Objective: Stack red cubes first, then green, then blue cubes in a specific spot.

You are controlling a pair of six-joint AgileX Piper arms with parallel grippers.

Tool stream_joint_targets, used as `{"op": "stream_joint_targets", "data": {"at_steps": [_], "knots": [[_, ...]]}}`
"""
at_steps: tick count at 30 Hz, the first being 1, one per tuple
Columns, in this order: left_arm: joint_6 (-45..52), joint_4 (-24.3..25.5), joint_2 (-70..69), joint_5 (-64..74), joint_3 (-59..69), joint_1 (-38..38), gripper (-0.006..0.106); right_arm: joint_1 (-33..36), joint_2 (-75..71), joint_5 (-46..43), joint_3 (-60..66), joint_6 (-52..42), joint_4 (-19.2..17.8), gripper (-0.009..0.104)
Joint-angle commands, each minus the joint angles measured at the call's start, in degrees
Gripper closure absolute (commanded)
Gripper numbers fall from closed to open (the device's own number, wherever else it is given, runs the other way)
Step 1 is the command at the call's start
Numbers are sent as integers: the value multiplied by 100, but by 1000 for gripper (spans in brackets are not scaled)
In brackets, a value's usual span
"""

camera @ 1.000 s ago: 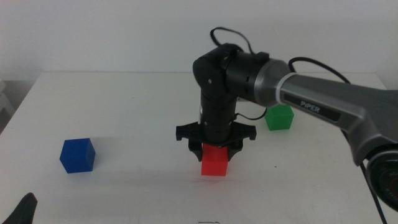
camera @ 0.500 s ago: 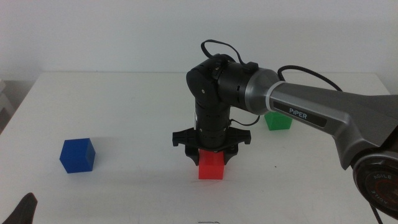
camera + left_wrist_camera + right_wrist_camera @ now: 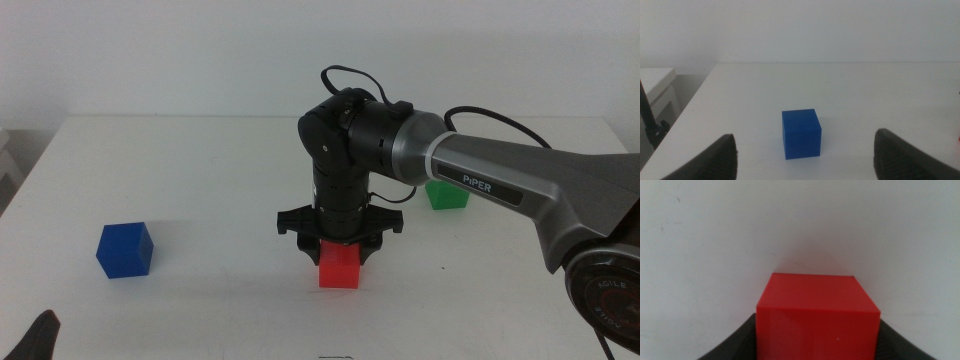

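Observation:
The red cube (image 3: 339, 268) sits low at the middle of the white table, with my right gripper (image 3: 339, 254) pointing straight down and shut on it. In the right wrist view the red cube (image 3: 817, 315) fills the space between the two dark jaws, which press on both its sides. The green cube (image 3: 447, 193) stands behind the right arm, partly covered by it. The blue cube (image 3: 125, 249) rests at the left. My left gripper (image 3: 38, 338) waits at the bottom left corner, open, its fingers (image 3: 715, 160) spread wide, and the blue cube (image 3: 801, 132) lies some way in front of them.
The white table (image 3: 200, 160) ends at its left edge beside a pale cabinet (image 3: 655, 95). The right arm's grey link (image 3: 520, 180) and black cable cross the right half of the table.
My right gripper has shifted slightly left and down with the red cube in its grasp, mostly during the first half second. The blue and green cubes and the left arm have stayed put.

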Motion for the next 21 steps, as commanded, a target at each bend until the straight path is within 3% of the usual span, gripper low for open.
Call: {"op": "stream_joint_targets", "data": {"at_steps": [1,2,3,7,11,16,21], "knots": [[-35,-45,-118,-473,-18,2,7,11,-309,-64,-137,16,-84,62],[-35,-45,-118,-473,-18,2,7,11,-309,-69,-137,16,-84,57],[-35,-45,-118,-473,-18,2,7,11,-309,-95,-137,16,-100,34],[-35,-45,-118,-473,-18,2,7,11,-424,-68,-153,16,-142,4],[-35,-45,-118,-473,-18,2,7,49,-864,200,-317,-7,-220,1],[-35,-45,-118,-473,-18,2,7,31,-1622,703,-549,-118,-649,1],[-35,-45,-118,-473,-18,2,7,-688,-2122,709,-549,-795,-533,1]]}}
